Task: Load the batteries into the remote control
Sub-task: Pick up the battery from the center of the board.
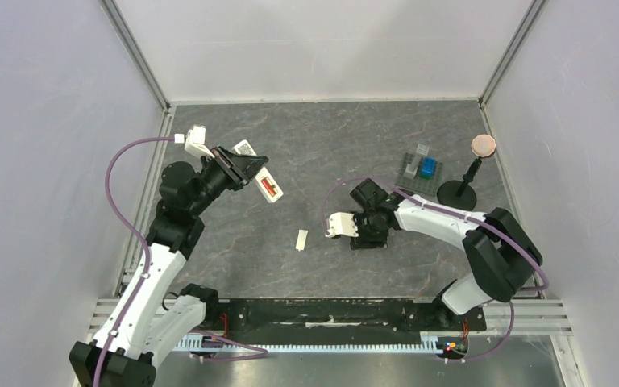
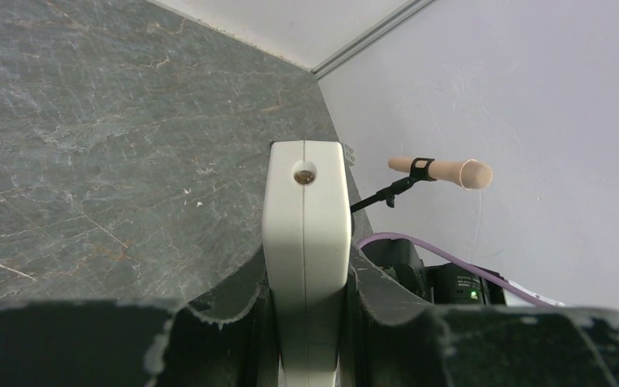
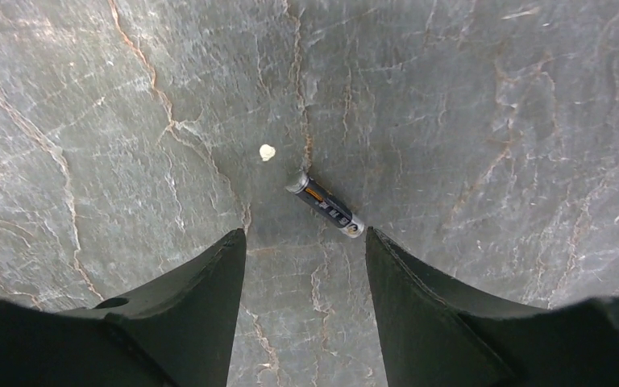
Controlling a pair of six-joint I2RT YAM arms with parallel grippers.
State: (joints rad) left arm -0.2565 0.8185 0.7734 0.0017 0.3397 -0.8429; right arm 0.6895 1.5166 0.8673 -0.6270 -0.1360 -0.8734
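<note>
My left gripper (image 1: 240,166) is shut on the white remote control (image 1: 263,182) and holds it tilted above the table's left side. The remote's back faces up, showing the code sticker (image 1: 245,147) and one red battery (image 1: 269,187) in the open compartment. In the left wrist view the remote (image 2: 306,234) stands edge-on between the fingers. My right gripper (image 1: 364,236) is open and points down at mid-table. In the right wrist view the dark battery (image 3: 325,203) lies on the table just beyond the open fingertips (image 3: 230,250), close to the right one.
The small white cover piece (image 1: 301,239) lies on the table between the arms. Blue and grey blocks on a grey plate (image 1: 423,169) and a black stand with a round pink head (image 1: 483,145) are at the back right. A tiny white speck (image 3: 267,151) lies beside the battery.
</note>
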